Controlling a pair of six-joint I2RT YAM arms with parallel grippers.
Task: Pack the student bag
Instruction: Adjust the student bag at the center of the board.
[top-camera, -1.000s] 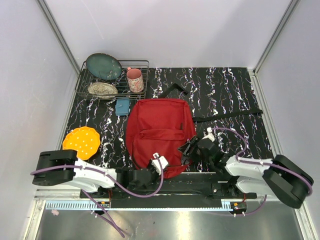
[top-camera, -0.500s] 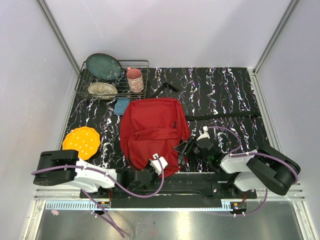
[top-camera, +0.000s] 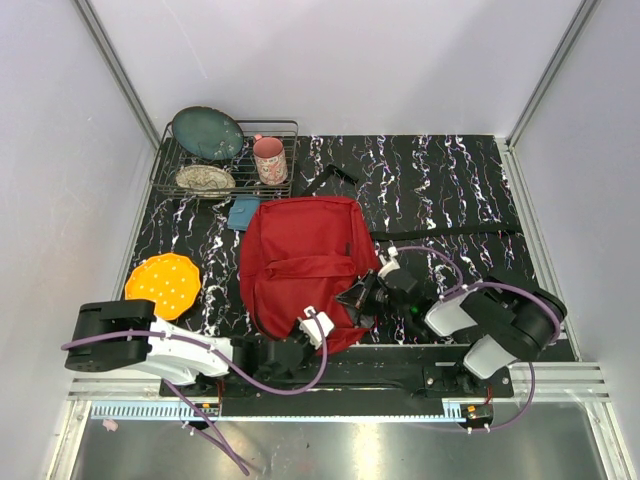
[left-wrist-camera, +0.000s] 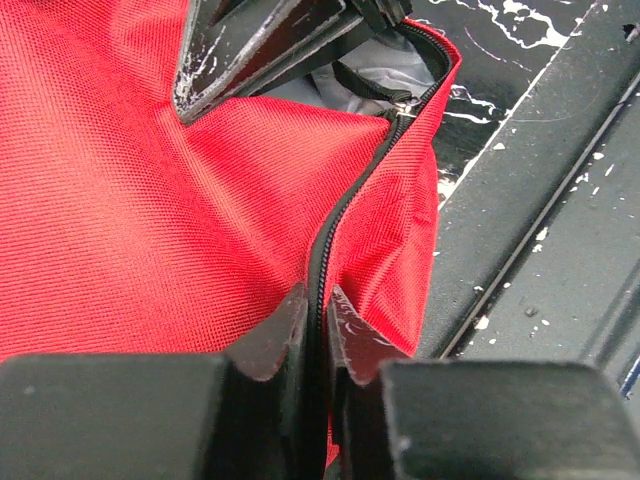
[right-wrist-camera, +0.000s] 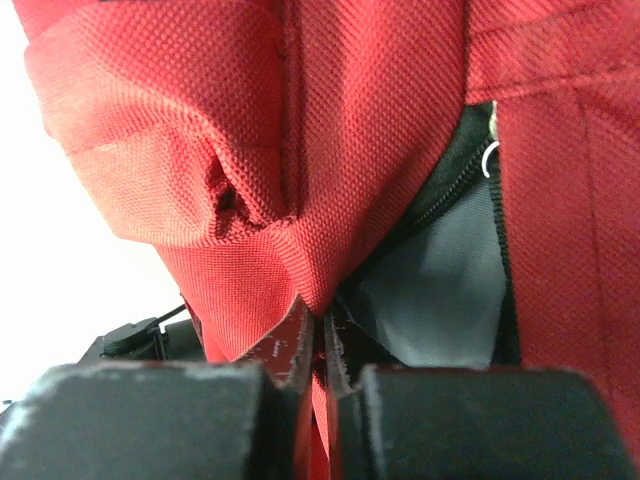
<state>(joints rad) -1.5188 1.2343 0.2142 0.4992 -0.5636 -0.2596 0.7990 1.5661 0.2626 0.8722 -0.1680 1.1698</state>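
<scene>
So the left gripper (left-wrist-camera: 318, 325) has its two fingers squeezed together right on the black zipper line (left-wrist-camera: 338, 220) at the near edge of the student bag (top-camera: 300, 262), that large red fabric backpack with black zips and a grey lining (right-wrist-camera: 440, 290). The right gripper (right-wrist-camera: 322, 335) is pinched shut on a small fold of the same red cloth, just beside the part-open mouth where the lining shows. The bag lies flat in the middle of the black white-veined tabletop (top-camera: 450, 180), its near end right at the front edge between the two arms.

What worries me: both grips are thin pinches of woven cloth, so any hard tug could pop the fabric out and let the mouth flop closed. If the arms pull different ways, I reckon the whole bag slides instead of opening. It might go over the front edge, or shove the small blue object (top-camera: 244, 213) just beside its far left corner. Left fingers sitting on the zip teeth could also snag it.
</scene>
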